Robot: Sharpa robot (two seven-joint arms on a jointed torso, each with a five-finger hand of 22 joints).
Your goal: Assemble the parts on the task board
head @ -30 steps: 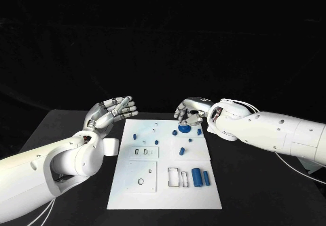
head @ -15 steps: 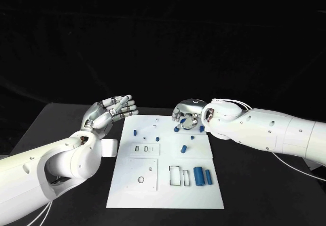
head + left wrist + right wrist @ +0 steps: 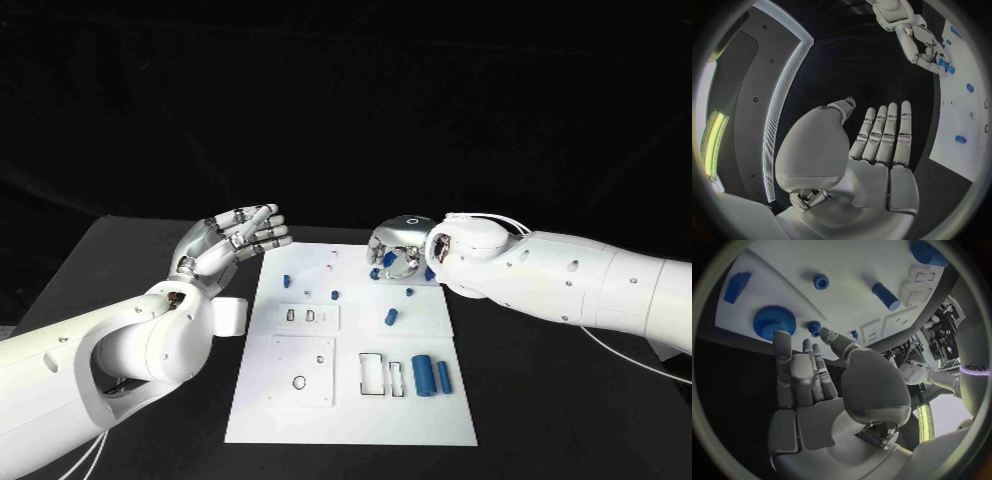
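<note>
A: Left hand (image 3: 231, 240) is raised off the far-left corner of the task board (image 3: 281, 415), palm flat, fingers straight and side by side, holding nothing. A small white block (image 3: 231, 315) juts from the left wrist just beside the board's left edge.

B: And on the board?

A: Small blue pegs stand along the far half; a peg (image 3: 389, 318) sits mid-board, and a thick blue cylinder (image 3: 420, 374) lies by a thinner one near the right edge. Right hand (image 3: 397, 252) hangs over the far-right corner, fingers extended by the blue gear (image 3: 773, 321). The wrist view shows nothing in its grasp, fingertips at the gear's rim.

B: How would the gear handle?

A: My guess: light, rigid plastic, toothed rim giving good purchase. Pinch it across the rim; the flat face would slip.

B: Room to work?

A: Tight there, I'd judge: the board's far edge is close, and a small gear (image 3: 814, 328) and pegs stand near. The near end offers open board.
</note>
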